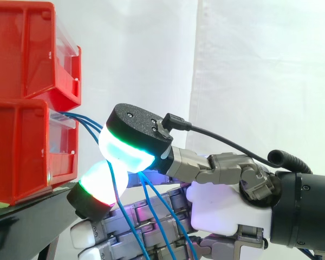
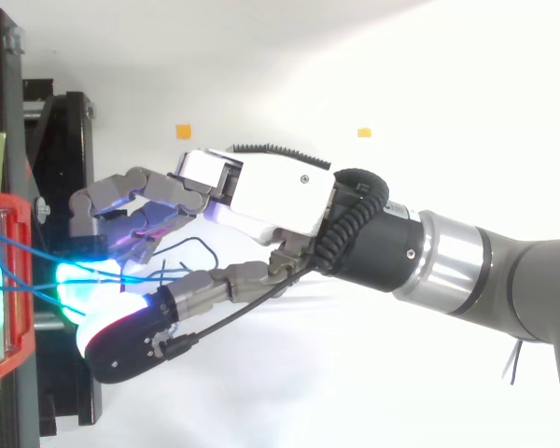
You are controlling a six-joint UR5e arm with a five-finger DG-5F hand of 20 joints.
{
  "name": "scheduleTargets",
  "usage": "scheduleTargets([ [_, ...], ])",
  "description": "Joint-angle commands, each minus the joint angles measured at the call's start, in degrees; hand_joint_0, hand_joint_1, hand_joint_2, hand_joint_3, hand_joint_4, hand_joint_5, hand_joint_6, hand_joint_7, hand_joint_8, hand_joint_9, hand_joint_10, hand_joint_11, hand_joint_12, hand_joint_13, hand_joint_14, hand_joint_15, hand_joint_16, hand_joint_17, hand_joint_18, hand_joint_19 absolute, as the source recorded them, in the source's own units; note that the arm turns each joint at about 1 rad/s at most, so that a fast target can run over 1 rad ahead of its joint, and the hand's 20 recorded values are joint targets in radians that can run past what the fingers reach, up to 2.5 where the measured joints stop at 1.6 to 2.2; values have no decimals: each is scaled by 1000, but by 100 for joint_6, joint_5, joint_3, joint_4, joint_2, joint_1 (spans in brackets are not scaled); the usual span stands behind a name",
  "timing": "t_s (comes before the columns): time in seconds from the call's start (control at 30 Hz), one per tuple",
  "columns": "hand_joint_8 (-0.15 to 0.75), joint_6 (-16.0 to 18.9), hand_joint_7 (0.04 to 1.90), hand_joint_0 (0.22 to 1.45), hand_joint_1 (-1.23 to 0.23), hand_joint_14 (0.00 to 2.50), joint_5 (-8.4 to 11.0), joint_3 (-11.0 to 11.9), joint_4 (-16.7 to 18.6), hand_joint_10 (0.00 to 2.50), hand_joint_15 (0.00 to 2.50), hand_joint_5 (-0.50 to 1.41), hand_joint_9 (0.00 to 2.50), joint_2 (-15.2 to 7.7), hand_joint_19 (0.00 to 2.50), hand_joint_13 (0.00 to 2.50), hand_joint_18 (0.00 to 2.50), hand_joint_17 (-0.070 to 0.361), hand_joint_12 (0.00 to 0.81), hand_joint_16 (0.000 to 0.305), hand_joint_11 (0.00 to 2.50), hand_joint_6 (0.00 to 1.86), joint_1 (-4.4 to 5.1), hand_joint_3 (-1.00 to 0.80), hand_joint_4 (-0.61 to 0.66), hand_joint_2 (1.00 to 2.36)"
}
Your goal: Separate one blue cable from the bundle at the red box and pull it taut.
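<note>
Hand (image 1: 222, 208) sits right at the front of the lower red bin (image 1: 21, 151), with the arm (image 2: 504, 271) reaching in from the right in the side view. Two red bins are stacked on the black stand (image 1: 27, 225). The upper red bin (image 1: 21, 49) is on top, and the lower one is at the stand's edge nearest the hand.

Blue cables (image 1: 88, 123) come out of the lower bin's front, several strands together. They run a short way toward the hand, fairly straight over that stretch.

The hand is closed narrow. Its thumb pad (image 1: 124, 149) glows cyan with a green rim and sits over a finger pad (image 1: 97, 181) that glows white with a red rim. The two pads touch or nearly touch. Between them passes a single cable (image 1: 115, 187), which runs down across the face of the lower pad, so the pinch is on that strand. I can't tell how hard the pinch bites.

The other strands go under the thumb pad, further toward the palm. They hang loose over the remaining fingers (image 1: 141, 230) and off the bottom of the side view.

From above it's the same: the cables fan from the bin at the stand's edge to the glowing pads. The thumb is on one side and the curled fingers (image 2: 112, 201) on the other, with the palm turned sideways.

White curtain (image 1: 249, 65) hangs behind everything. Two small orange marks (image 2: 183, 131) sit on the white surface beside the arm in the top view.
</note>
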Motion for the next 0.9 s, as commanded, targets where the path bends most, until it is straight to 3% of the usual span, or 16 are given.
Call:
scheduleTargets([
  [0.0,319,2,1202,615,-726,23,-17,2,-2,24,602,-169,867,9,718,885,717,123,416,55,717,727,-11,-478,111,1002],
  [0.27,323,2,1188,631,-679,24,-140,2,-108,25,597,-171,890,70,718,898,724,122,418,54,720,756,-55,-395,115,1010],
  [0.37,325,2,1252,624,-700,24,-202,2,-178,22,602,-179,894,79,717,900,731,123,418,54,729,775,-72,-272,92,1019],
  [0.47,327,11,1191,625,-728,23,-263,2,-231,22,610,-194,892,97,719,900,732,123,421,55,735,809,-90,-241,87,1020],
  [0.67,325,11,1126,691,-806,24,-263,2,-284,25,598,-205,877,141,707,904,741,123,415,54,760,830,-107,-439,101,1005],
  [0.87,322,11,1126,714,-821,24,-272,2,-521,25,611,-203,882,273,692,916,761,122,410,54,756,834,-125,-500,110,1000],
])
